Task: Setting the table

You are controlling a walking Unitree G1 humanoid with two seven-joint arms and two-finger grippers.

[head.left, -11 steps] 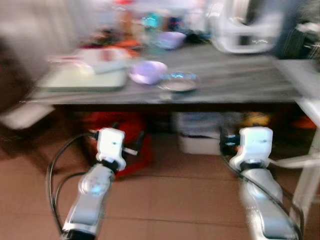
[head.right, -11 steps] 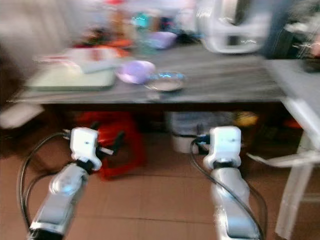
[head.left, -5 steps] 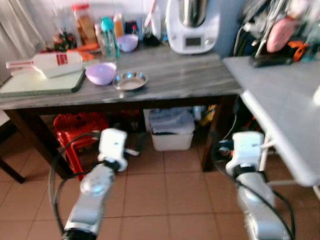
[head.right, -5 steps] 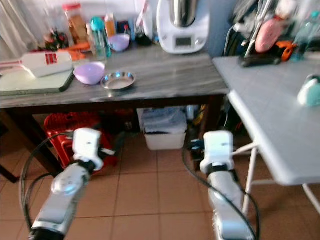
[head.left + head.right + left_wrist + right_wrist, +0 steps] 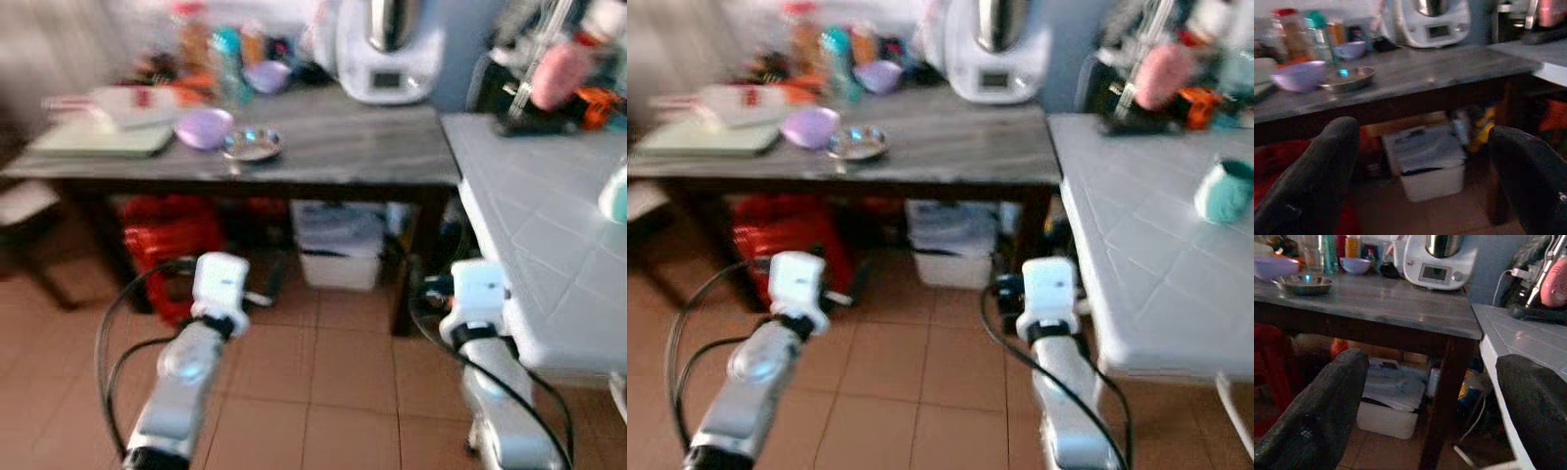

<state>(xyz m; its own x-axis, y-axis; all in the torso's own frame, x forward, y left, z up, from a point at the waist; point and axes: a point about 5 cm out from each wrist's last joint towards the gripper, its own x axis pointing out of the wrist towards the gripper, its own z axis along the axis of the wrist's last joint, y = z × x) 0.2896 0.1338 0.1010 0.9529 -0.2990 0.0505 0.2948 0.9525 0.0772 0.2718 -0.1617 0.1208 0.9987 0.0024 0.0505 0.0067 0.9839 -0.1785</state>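
Observation:
On the dark grey table (image 5: 353, 147) ahead stand a purple bowl (image 5: 204, 128) and a shallow metal dish (image 5: 251, 144) side by side, with a smaller purple bowl (image 5: 266, 75) behind them among bottles. A teal cup (image 5: 1225, 191) sits on the white tiled table (image 5: 549, 245) at my right. Both arms are held low before me, short of the grey table's edge. My left gripper (image 5: 1422, 142) is open with nothing between its black fingers (image 5: 1312, 176). My right gripper (image 5: 1432, 367) is open and holds nothing either.
A pale green board (image 5: 103, 139) lies at the grey table's left end and a white kitchen machine (image 5: 387, 54) stands at its back right. Under the table are a red stool (image 5: 171, 240) and a white bin (image 5: 343, 255). Brown tiled floor lies between me and the tables.
The whole view has swung right and drawn back, so the camera moved; the white table and teal cup have come into sight. Both arms keep the same pose.

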